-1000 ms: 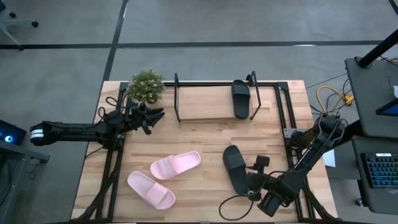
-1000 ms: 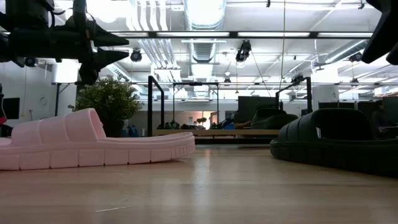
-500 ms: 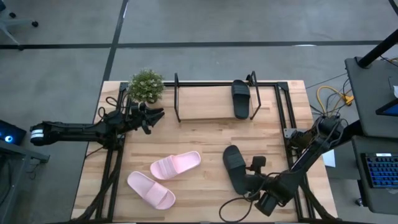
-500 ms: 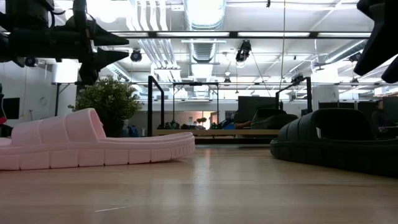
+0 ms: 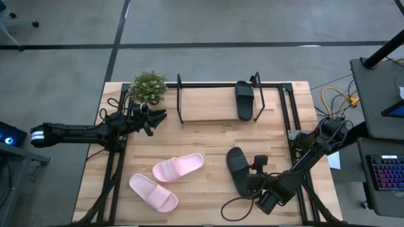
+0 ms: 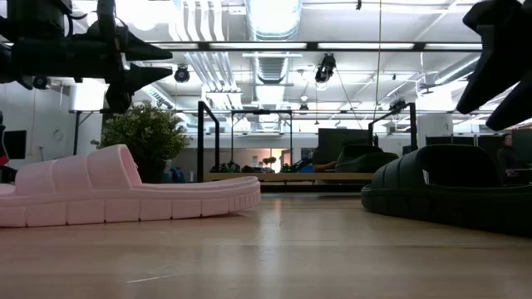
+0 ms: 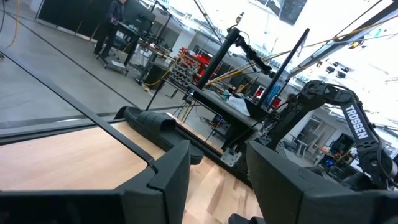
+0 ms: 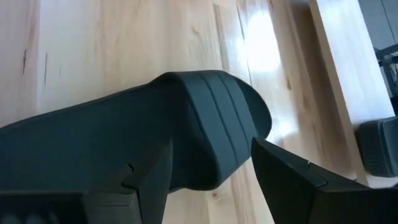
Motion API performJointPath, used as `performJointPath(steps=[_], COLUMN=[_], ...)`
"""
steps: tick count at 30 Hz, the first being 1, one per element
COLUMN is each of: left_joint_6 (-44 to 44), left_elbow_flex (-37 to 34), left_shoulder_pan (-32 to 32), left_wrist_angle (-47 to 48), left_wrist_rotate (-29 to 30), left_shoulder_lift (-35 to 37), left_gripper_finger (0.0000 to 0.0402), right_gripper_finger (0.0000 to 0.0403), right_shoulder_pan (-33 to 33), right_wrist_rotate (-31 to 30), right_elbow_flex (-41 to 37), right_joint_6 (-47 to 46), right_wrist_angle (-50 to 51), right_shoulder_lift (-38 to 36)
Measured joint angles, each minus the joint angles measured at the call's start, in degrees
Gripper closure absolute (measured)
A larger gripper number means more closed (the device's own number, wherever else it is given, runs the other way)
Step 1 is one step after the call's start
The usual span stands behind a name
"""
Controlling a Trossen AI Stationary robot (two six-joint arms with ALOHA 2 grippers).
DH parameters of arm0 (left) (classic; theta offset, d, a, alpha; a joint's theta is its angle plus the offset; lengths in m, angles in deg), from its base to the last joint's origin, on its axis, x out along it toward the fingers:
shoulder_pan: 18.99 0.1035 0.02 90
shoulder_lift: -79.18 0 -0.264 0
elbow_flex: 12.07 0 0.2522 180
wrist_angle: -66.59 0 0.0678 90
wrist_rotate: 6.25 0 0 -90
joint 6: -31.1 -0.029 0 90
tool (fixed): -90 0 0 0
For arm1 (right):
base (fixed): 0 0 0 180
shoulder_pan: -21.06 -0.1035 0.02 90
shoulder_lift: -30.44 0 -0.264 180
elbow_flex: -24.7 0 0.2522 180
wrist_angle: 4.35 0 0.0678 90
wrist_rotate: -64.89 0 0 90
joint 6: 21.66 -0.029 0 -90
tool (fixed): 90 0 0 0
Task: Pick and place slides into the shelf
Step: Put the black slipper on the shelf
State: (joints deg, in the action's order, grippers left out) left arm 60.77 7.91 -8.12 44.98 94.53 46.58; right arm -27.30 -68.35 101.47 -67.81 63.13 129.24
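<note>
A black slide (image 5: 238, 169) lies on its sole on the table's near right. My right gripper (image 5: 256, 173) hangs open above it, one finger to each side of its wide strap (image 8: 214, 124); the low view shows the gripper (image 6: 490, 58) clear above the slide (image 6: 449, 195). A second black slide (image 5: 244, 99) rests on the board of the shelf (image 5: 208, 115) at the far edge. Two pink slides (image 5: 178, 167) (image 5: 153, 192) lie on the table's near left. My left gripper (image 5: 159, 117) waits open at the far left, raised off the table.
A small potted plant (image 5: 148, 86) stands at the far left corner, beside my left gripper. A dark cable (image 5: 237, 211) loops over the table's near edge by my right arm. Bare wood lies between the slides and the shelf.
My right gripper has sunk toward the black slide on the table and shifted a little toward the table's left edge, rolling slightly about its own axis. Its fingers have stayed open. The slides have not moved.
</note>
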Motion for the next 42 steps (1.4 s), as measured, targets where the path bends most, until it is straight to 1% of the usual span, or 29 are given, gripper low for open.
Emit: performJointPath(steps=[5,8,11,19,21,26,42], left_joint_6=[0.0,0.0,0.0,0.0,0.0,0.0,0.0], left_elbow_flex=[0.0,0.0,0.0,0.0,0.0,0.0,0.0], left_shoulder_pan=[0.0,0.0,0.0,0.0,0.0,0.0,0.0], left_wrist_angle=[0.0,0.0,0.0,0.1,0.1,0.1,0.0], left_wrist_rotate=[0.0,0.0,0.0,0.0,0.0,0.0,0.0], left_shoulder_lift=[0.0,0.0,0.0,0.0,0.0,0.0,0.0], left_gripper_finger=[0.0258,0.0258,0.0258,0.0258,0.0258,0.0258,0.0258], right_gripper_finger=[0.0193,0.0193,0.0193,0.0193,0.0193,0.0193,0.0193], right_shoulder_pan=[0.0,0.0,0.1,1.0,1.1,1.6,5.2], right_wrist_rotate=[1.5,0.1,-1.8,-1.8,-2.0,-4.7,-6.3], right_elbow_flex=[-0.6,-0.5,-0.5,-0.5,-0.5,-0.5,-1.3], right_joint_6=[4.4,5.7,5.9,6.2,5.9,5.9,5.7], right_wrist_angle=[-2.2,-2.3,-3.2,-3.6,-3.6,-3.8,-6.1], right_shoulder_lift=[1.2,1.8,2.2,5.3,5.4,5.4,6.5])
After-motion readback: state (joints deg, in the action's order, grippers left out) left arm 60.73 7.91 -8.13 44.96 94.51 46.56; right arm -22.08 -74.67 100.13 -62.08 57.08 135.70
